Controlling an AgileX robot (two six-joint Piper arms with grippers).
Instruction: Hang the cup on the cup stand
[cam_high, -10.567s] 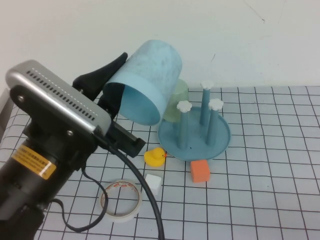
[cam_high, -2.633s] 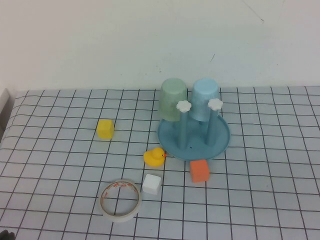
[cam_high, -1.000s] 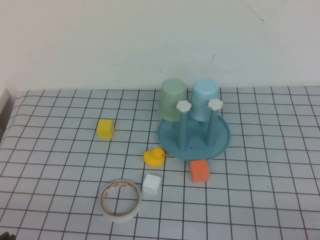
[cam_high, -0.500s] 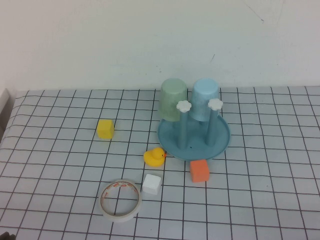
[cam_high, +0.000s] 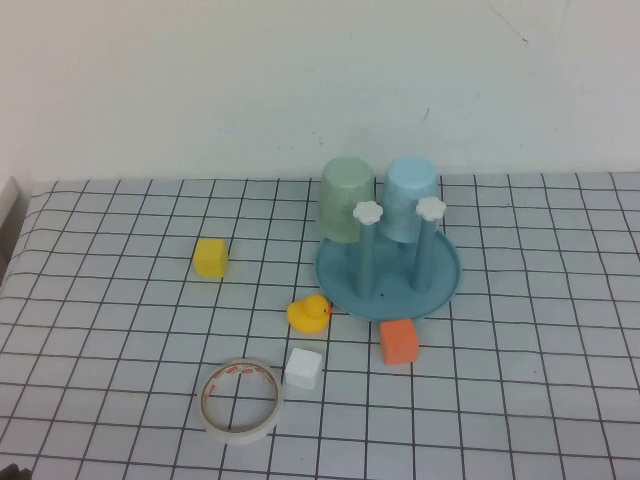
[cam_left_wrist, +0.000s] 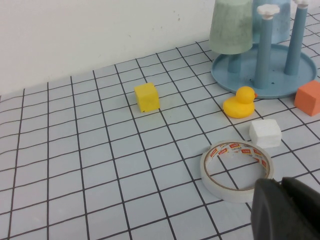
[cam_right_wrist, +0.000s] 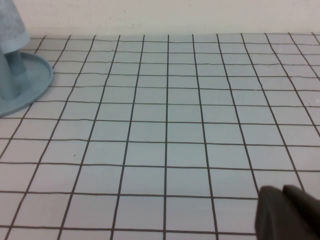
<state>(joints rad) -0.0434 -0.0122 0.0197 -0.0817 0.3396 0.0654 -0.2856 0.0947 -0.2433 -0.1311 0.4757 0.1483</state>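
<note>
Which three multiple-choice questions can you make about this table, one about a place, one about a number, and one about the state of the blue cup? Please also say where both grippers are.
1. Where is the orange block?
A. inside the tape roll
B. just in front of the cup stand
C. on top of a peg

2. How many cups are on the cup stand?
A. one
B. two
C. three

3. How does the cup sit?
A. upside down over a rear peg
B. lying on the table
C. held in a gripper

Key: 1 B, it lies by the base's near rim. 2 B, the sky-blue cup and a pale green cup. 3 A, its closed end points up.

The left gripper hangs near the tape roll; the right gripper hangs over bare grid.
</note>
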